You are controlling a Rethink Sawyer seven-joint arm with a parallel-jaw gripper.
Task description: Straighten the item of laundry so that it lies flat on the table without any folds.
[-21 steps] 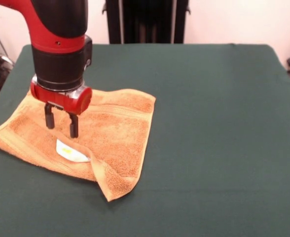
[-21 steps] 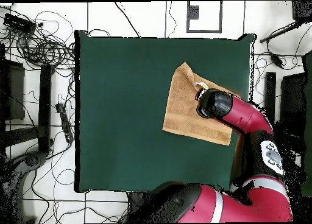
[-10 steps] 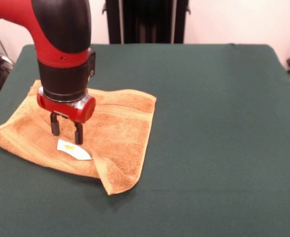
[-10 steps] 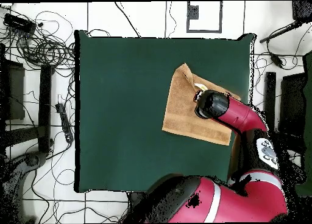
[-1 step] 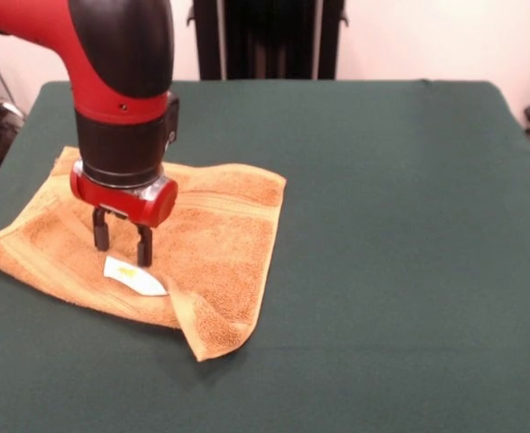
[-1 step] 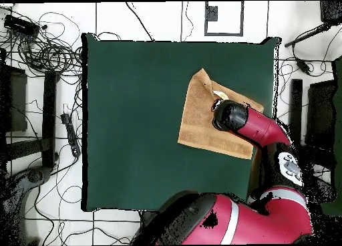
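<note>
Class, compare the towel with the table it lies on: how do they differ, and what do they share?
The towel is orange-tan and looped; the table is dark green and smooth. The towel is far smaller than the table. The towel has a folded-over corner; the table lies flat. Both look four-sided.

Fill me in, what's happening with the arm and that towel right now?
The gripper hangs open just above the orange-tan towel, near its white label, holding nothing. The towel lies toward one side of the green table and is not flat yet: the corner nearest the front camera is folded over on itself. In the overhead view the arm covers part of the towel, so the job looks unfinished.
</note>
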